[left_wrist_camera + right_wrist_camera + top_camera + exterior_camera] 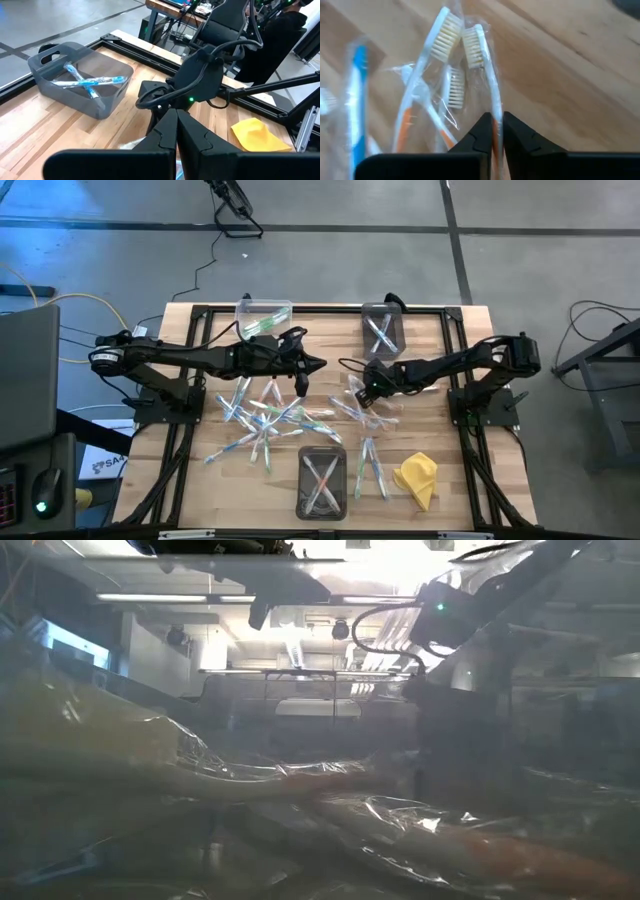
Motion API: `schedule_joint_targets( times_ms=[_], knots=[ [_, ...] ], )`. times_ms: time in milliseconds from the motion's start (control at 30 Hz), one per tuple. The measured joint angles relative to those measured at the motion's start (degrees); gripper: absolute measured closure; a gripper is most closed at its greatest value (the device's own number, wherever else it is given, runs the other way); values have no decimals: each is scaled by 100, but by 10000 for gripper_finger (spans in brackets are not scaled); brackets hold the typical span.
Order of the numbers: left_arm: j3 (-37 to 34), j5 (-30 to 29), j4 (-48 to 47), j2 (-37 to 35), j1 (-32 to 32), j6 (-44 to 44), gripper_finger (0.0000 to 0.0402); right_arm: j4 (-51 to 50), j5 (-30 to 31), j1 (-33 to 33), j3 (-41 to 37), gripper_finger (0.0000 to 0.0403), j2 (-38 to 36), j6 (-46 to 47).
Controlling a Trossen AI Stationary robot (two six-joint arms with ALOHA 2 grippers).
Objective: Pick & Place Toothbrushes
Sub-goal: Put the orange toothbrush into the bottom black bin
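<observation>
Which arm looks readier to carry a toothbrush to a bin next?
The right. Its gripper is pinched on a wrapped toothbrush from the pile, while the left gripper is shut and empty above the table.

Clear plastic wrappers (250, 780) crowd lens, blurring most of view. Orange-handled toothbrush (500, 855) lies inside wrapper at near edge. Dark arm (470, 610) descends from above, green light lit. Ceiling strip lights (150, 598) beyond.
</observation>
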Motion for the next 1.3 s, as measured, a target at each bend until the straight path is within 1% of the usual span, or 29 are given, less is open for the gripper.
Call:
schedule_joint_targets(
  times_ms=[167,300,467,633,800,967,1100,1300],
  knots=[
    [0,2,-22,0,0,0,401,-18,-79,35,186,376,-39,-130],
    [0,4,-96,0,0,-1,401,-227,-88,35,270,378,-349,-238],
    [0,9,-120,0,0,-2,401,-454,219,23,266,386,-1075,-285],
    [0,13,-77,0,-1,-1,401,-428,295,17,266,381,-1966,-284],
    [0,13,-68,0,-2,0,402,103,411,24,268,383,-2811,-392],
    [0,13,-59,0,-2,-1,401,1143,396,24,268,383,-3333,-875],
    [0,13,-8,0,0,-2,402,1732,307,24,268,383,-3544,-1189],
    [0,9,196,0,0,-287,401,1859,232,24,270,383,-3587,-1204]
  ],
)
